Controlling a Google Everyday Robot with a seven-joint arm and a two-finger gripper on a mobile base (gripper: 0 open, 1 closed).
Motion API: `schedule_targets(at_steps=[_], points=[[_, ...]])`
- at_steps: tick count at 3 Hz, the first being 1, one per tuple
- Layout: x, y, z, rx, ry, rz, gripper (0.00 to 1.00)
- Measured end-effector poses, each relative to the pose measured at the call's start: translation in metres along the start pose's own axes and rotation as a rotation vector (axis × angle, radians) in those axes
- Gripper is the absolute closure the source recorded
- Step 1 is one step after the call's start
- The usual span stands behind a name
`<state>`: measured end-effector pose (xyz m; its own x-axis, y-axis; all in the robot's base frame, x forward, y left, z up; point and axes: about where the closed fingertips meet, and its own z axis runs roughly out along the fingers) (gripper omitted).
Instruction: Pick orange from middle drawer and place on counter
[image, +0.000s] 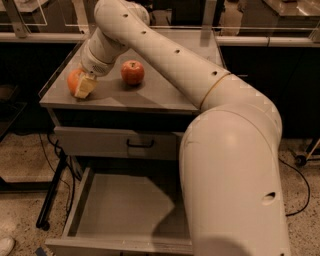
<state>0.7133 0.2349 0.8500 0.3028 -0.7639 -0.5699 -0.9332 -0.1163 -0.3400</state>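
Observation:
The orange (73, 80) rests on the left part of the grey counter (155, 95). My gripper (84, 86) reaches down from the right and is opening at the orange, with a pale finger (87, 87) lying across its right side. The middle drawer (120, 207) is pulled open, and its grey floor is bare. My arm's large forearm and elbow cover the right side of the drawer and of the cabinet.
A red-yellow apple (132, 72) stands on the counter just right of the gripper. A closed grey drawer front with a black handle (140, 144) sits under the counter. Black cables and a stand leg (52, 192) are on the floor at left.

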Motion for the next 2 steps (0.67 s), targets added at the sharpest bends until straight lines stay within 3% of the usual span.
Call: schedule_targets(at_steps=[2], points=[[0.0,0.0001,0.0002,0.0,0.0,0.0,0.0]])
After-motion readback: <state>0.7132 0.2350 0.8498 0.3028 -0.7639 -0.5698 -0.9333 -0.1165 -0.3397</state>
